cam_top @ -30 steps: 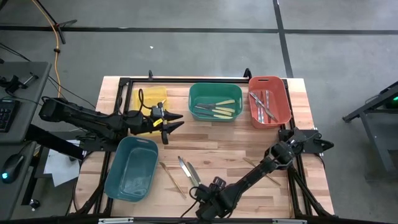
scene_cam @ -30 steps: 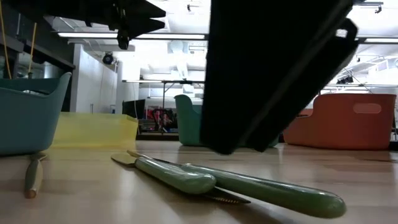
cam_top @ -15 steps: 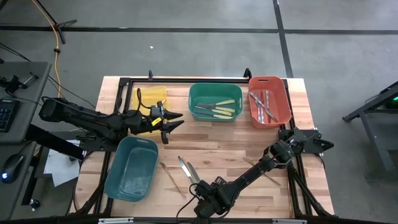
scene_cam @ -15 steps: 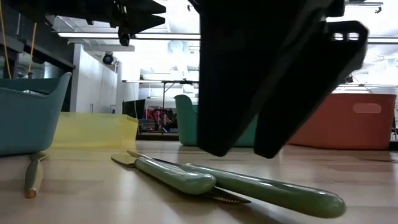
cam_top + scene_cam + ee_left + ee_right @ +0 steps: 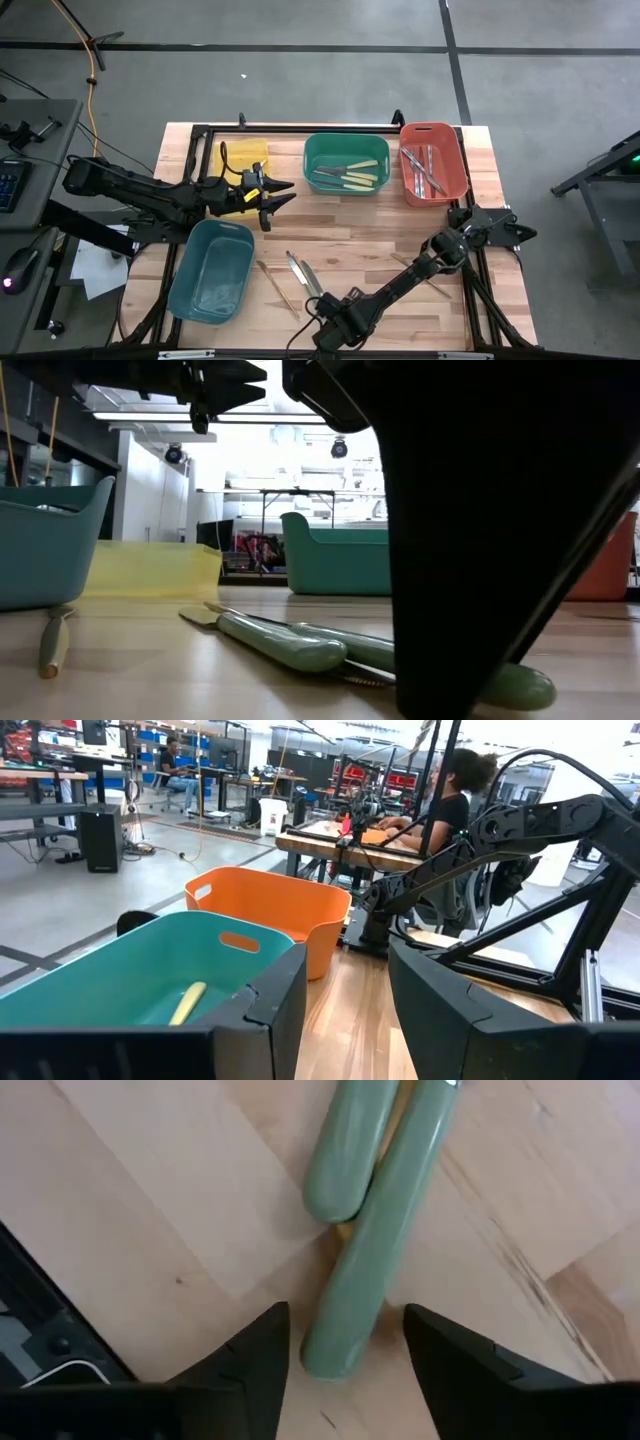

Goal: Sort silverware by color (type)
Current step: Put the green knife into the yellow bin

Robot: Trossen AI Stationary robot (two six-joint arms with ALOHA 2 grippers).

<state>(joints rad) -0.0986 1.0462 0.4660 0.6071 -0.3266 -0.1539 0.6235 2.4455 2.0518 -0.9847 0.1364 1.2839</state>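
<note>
Two green-handled utensils (image 5: 301, 273) lie side by side on the wooden table near its front edge; they also show in the right wrist view (image 5: 375, 1230) and the low view (image 5: 285, 643). My right gripper (image 5: 345, 1365) points down over them, open, one finger on each side of the longer handle's free end (image 5: 335, 1350), and a gap shows on both sides. It fills the right of the low view (image 5: 490, 560). My left gripper (image 5: 285, 193) hangs open and level above the table between the yellow bin (image 5: 243, 158) and the green bin (image 5: 347, 165), holding nothing.
A teal bin (image 5: 210, 270) stands at the front left and a red bin (image 5: 432, 162) with silver-grey pieces at the back right. The green bin holds yellow-handled pieces. Tan wooden utensils (image 5: 275, 286) (image 5: 420, 273) lie loose on the table. A person sits in the room beyond (image 5: 450, 810).
My right gripper has come down toward the green-handled utensils near the table's front edge, and its wrist has rolled. The utensils have not moved.
</note>
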